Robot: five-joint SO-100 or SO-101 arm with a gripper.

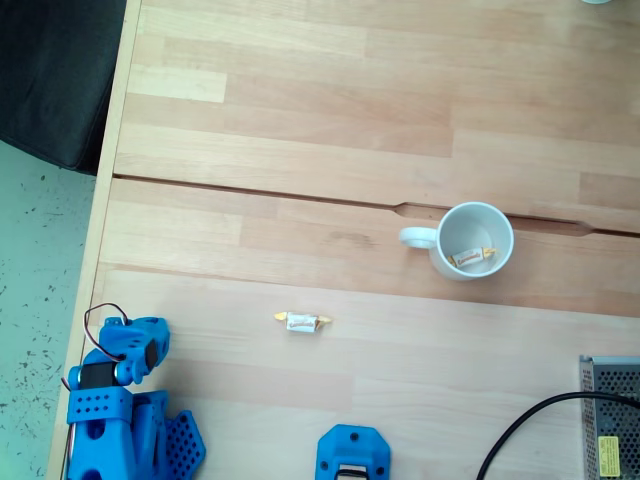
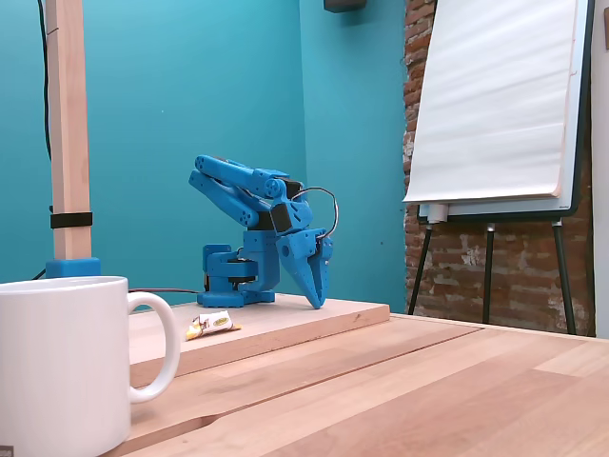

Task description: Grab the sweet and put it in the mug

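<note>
The sweet (image 1: 302, 322) (image 2: 210, 325), a small white wrapped candy with yellow twisted ends, lies on the light wooden board, left of and below the mug in the overhead fixed view. The white mug (image 1: 471, 240) (image 2: 63, 362) stands upright with its handle toward the sweet. A second, look-alike candy (image 1: 472, 258) lies inside it. The blue arm (image 1: 118, 390) is folded at the board's lower left corner. My gripper (image 2: 315, 301) points down at the board, well away from the sweet, with its fingers together and nothing between them.
A wooden post on a blue base (image 1: 352, 455) (image 2: 72, 268) stands at the board's near edge. A metal power supply (image 1: 610, 420) with a black cable (image 1: 520, 430) sits at the lower right. A flipchart easel (image 2: 500, 124) stands behind the table.
</note>
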